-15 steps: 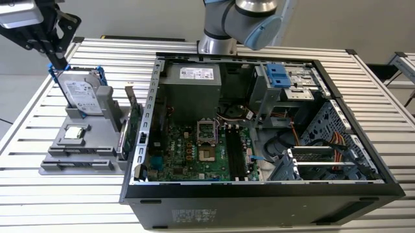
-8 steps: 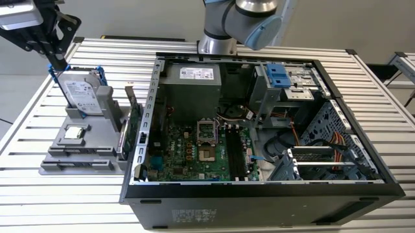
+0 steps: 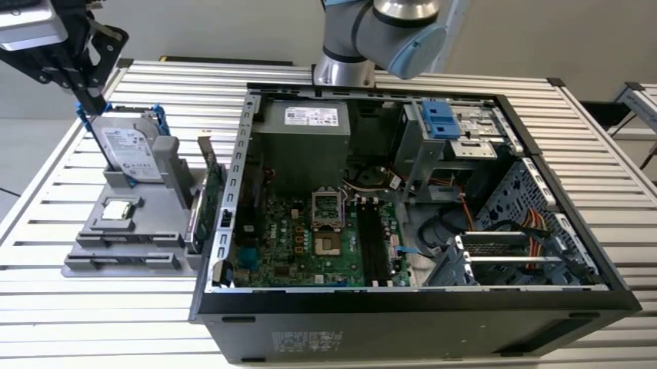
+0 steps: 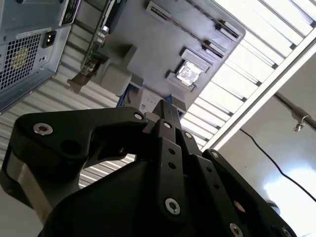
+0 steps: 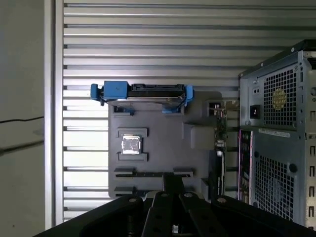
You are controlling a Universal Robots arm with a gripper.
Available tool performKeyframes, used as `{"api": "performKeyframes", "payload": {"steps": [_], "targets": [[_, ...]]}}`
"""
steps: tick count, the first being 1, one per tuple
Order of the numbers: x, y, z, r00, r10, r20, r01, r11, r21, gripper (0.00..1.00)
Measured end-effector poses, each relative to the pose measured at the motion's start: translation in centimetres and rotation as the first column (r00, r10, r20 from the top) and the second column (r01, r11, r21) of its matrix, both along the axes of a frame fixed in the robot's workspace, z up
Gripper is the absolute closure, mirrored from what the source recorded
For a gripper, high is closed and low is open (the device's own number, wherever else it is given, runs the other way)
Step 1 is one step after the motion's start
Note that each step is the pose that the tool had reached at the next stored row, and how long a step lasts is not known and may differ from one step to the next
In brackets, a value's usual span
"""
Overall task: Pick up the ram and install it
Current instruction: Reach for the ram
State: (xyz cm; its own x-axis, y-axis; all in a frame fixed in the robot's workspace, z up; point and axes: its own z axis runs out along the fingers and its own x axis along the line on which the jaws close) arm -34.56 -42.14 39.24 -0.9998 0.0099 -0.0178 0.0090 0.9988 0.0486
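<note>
A black robot hand (image 3: 95, 104) hangs over the far end of a gray parts holder (image 3: 165, 263), at the exterior view's left, on a slatted metal worktop (image 3: 82, 323). Its fingers are pressed together. Just below it, a silver hard drive (image 3: 134, 154) in a blue-tabbed frame stands upright in the holder. In the first wrist view, a small square chip (image 5: 131, 144) lies between the drive and a narrow slot near the holder's near end. A thin dark strip in that slot seems to be the ram (image 5: 148, 174), seen edge-on. A green card (image 3: 211, 207) stands between the holder and the open computer case (image 3: 411, 296).
</note>
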Motion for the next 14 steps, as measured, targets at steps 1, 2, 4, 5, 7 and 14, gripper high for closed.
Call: {"api": "performKeyframes", "payload": {"steps": [1,2,4,5,7,14], "targets": [[0.02,-0.05,0.00,1.0000,0.000,-0.0001,0.000,1.0000,-0.0001,1.00],[0.05,-0.11,0.00,1.0000,0.000,0.0000,0.000,1.0000,0.0000,1.00],[0.09,-0.23,0.00,1.0000,0.000,0.0000,0.000,1.0000,0.0001,1.00],[0.11,-0.32,-0.01,1.0000,0.000,0.0001,0.000,1.0000,0.0000,1.00],[0.12,-0.55,-0.01,1.0000,-0.001,0.0001,0.001,1.0000,0.0000,1.00],[0.12,-1.55,-0.04,0.9997,-0.025,0.0000,0.025,0.9997,0.0000,1.00]]}}
